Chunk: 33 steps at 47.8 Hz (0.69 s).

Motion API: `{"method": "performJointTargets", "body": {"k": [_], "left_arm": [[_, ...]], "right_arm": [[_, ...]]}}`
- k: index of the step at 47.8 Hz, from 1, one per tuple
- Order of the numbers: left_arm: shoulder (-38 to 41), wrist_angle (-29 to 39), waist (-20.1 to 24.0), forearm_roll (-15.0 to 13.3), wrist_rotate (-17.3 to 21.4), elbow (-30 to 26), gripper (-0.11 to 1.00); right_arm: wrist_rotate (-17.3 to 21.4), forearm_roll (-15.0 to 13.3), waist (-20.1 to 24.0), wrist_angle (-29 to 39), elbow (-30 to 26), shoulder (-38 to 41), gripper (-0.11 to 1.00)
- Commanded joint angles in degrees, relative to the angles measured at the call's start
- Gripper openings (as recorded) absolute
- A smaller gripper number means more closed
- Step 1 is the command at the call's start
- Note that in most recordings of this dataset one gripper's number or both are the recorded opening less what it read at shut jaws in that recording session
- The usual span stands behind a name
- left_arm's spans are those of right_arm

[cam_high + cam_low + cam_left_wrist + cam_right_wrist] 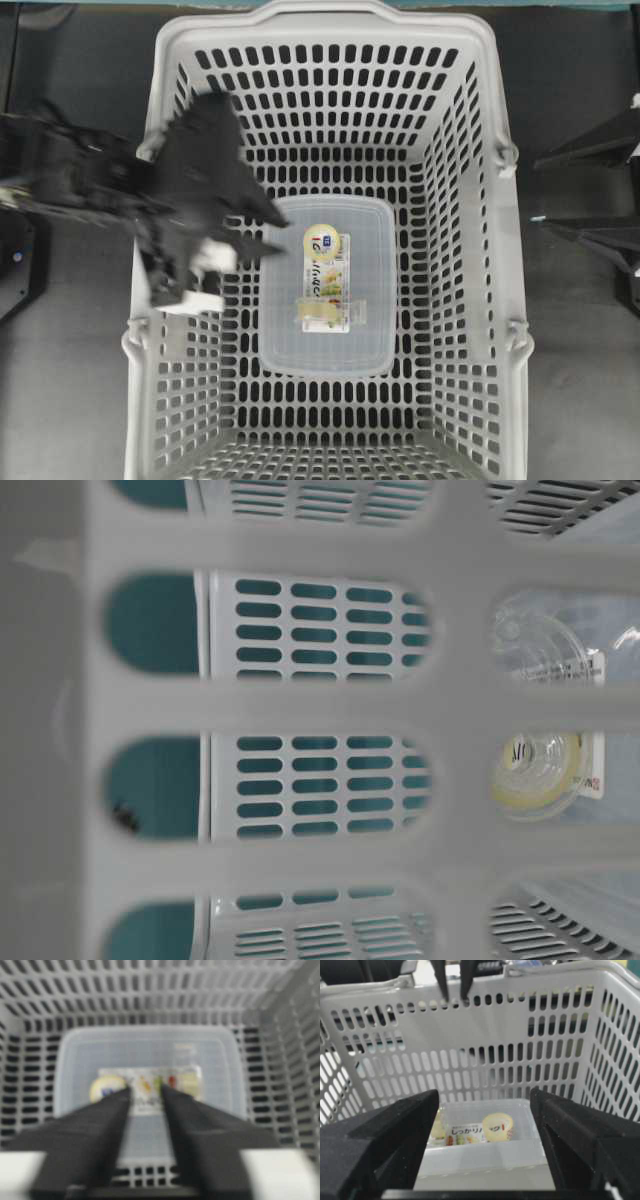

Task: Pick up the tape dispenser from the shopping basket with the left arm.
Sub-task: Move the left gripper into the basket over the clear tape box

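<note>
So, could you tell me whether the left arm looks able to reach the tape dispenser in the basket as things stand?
Probably yes. The left gripper hangs over the shopping basket, fingers parted, and the tape dispenser lies on the translucent container with nothing over it.

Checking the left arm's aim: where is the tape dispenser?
Overhead, the tape dispenser lies on the translucent container near the basket's middle, right of the left hand.

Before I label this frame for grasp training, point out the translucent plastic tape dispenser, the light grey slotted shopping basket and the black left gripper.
tape dispenser (324,285): overhead view, clear plastic body.
shopping basket (468,300): overhead view, right wall.
left gripper (146,1096): left wrist view, gap between fingertips.
</note>
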Motion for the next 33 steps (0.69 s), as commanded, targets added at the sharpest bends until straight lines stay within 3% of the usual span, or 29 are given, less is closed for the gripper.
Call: {"method": "performJointTargets", "body": {"k": [1, 6, 10, 22, 33], "left_arm": [[3.7, 2.1, -1.6, 0.3, 0.2, -4.5, 0.45], [8.0, 5.4, -2.4, 0.3, 0.3, -7.5, 0.76], [11.1, 7.7, -2.6, 0.3, 0.1, -9.2, 0.89], [17.6, 10.5, -4.4, 0.2, -2.5, -12.6, 0.9], [21.3, 10.5, -4.4, 0.3, -6.1, -10.7, 0.9]], "right_arm": [[0.1, 0.3, 0.1, -0.5, -1.6, 0.3, 0.7], [0.1, 0.3, 0.1, -0.5, -1.6, 0.3, 0.7], [0.1, 0.3, 0.1, -0.5, -1.6, 0.3, 0.7], [0.1, 0.2, 0.1, -0.5, -1.5, 0.3, 0.7], [0.2, 0.3, 0.1, -0.5, -1.4, 0.3, 0.7]]}}
